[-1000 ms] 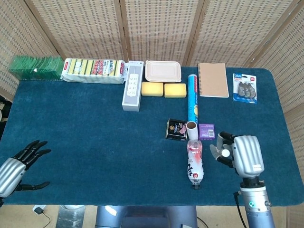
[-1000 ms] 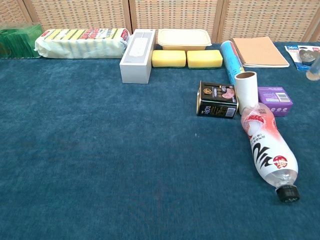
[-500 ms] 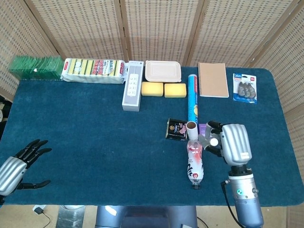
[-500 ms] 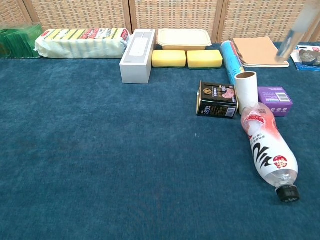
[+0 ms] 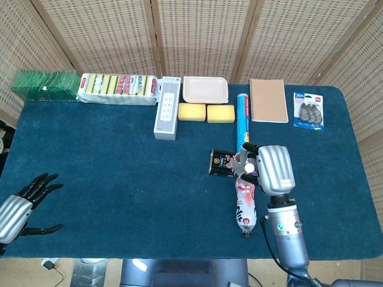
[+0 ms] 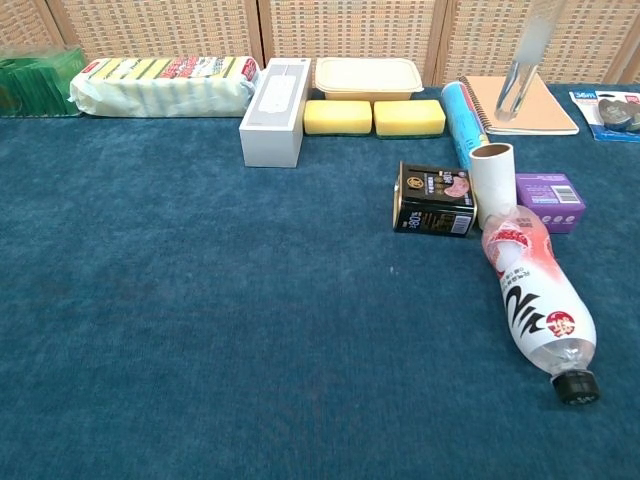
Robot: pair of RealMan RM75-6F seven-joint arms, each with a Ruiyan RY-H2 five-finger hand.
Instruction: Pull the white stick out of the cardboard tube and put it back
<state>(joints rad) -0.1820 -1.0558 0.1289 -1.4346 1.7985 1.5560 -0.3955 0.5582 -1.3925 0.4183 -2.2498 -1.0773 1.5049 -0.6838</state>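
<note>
The cardboard tube (image 6: pixel 492 185) stands upright between a black box and a purple box; in the head view my right hand partly covers the tube (image 5: pixel 239 159). My right hand (image 5: pixel 269 169) hovers just right of it and pinches the white stick (image 5: pixel 248 168), which shows end-on from above. In the chest view the stick (image 6: pixel 522 65) hangs tilted and blurred, its lower end above and to the right of the tube's mouth, outside the tube. My left hand (image 5: pixel 21 206) hovers above the front left table edge with its fingers apart, holding nothing.
A plastic bottle (image 6: pixel 535 290) lies just in front of the tube. The black box (image 6: pixel 435 200) and purple box (image 6: pixel 550 200) flank it, with a blue roll (image 5: pixel 242 119) behind. A notebook (image 5: pixel 268 100), sponges (image 5: pixel 206 113), a power strip (image 5: pixel 167 107) and packs line the back.
My right hand has carried the white stick leftward and away from the front edge, from the right side of the table to just beside the tube. The left hand has barely moved.
</note>
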